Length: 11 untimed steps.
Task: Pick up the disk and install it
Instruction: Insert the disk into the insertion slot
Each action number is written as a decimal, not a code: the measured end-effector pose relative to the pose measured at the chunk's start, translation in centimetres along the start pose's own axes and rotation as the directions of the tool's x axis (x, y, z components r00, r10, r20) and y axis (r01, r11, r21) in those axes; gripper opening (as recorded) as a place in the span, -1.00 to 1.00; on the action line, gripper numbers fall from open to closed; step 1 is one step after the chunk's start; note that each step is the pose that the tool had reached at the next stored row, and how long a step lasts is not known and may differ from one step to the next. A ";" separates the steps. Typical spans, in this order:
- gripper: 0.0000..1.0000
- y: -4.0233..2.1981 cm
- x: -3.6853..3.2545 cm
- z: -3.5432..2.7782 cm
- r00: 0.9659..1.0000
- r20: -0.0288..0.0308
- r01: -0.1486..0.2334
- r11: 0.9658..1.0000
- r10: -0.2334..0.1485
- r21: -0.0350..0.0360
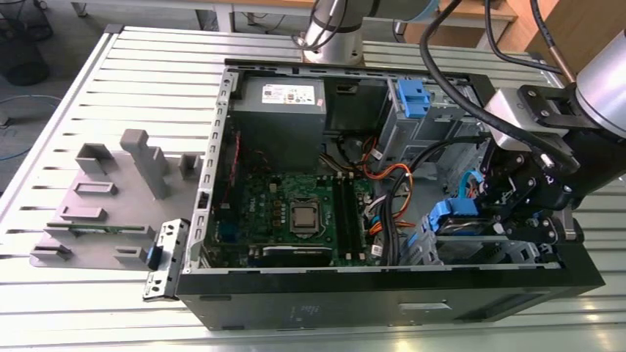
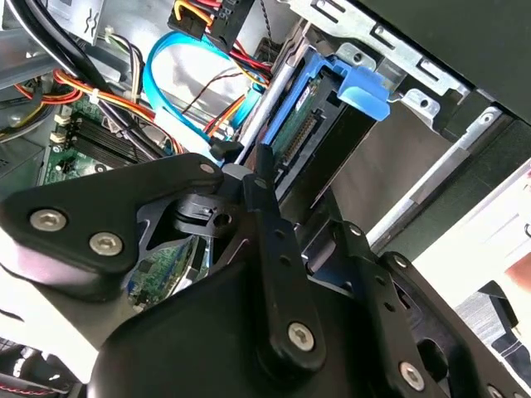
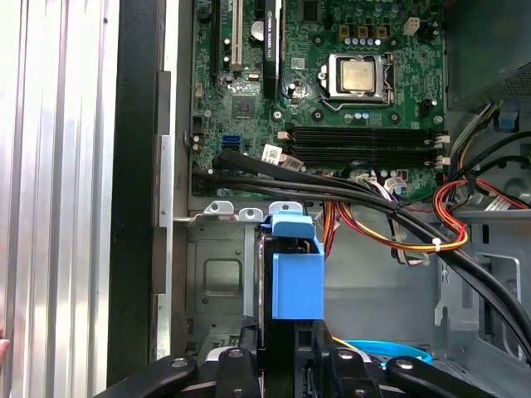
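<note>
One step was in hand: seating the disk [image 1: 453, 217] in the drive bay [image 1: 489, 253] of the case [image 1: 391, 308]. Exterior view: my gripper [image 1: 486, 220] stood inside the case at that view's right. Second wrist view: my fingers [image 2: 264, 186] stood clamped on the disk, held edge-on near a blue data cable [image 2: 152, 83]. First wrist view: the disk's blue tab [image 3: 296, 282] lay just beside the bay wall [image 3: 217, 282]; black cables [image 3: 332, 182] crossed close by. Seating, I judged, called for rails square to the bay, clear of those cables.

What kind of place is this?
Probably a robotics lab: an open computer case lies on a slatted metal table, a grey fixture beside it, and a robot arm reaches inside.
</note>
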<state>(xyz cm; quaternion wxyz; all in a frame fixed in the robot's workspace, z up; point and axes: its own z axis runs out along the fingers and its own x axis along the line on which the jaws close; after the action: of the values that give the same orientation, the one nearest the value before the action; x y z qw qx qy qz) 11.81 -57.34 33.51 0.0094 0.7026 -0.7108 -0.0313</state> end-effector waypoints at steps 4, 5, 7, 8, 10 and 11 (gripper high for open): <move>-0.15 0.01 0.00 0.01 1.000 0.000 0.000 1.000 0.000 0.000; -0.15 0.01 0.00 0.01 1.000 0.000 0.000 1.000 0.000 0.000; -0.15 0.01 0.00 0.01 1.000 0.000 0.000 1.000 0.000 0.000; -0.15 0.05 0.01 0.02 1.000 0.000 0.000 1.000 0.000 0.001; -0.15 0.15 0.01 0.03 1.000 0.001 0.000 1.000 0.000 0.004; -0.15 0.18 0.00 -0.03 1.000 0.001 0.000 1.000 0.000 0.004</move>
<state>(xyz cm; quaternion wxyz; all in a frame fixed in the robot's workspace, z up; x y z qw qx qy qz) 11.63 -57.34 33.56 0.0075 0.7027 -0.7108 -0.0300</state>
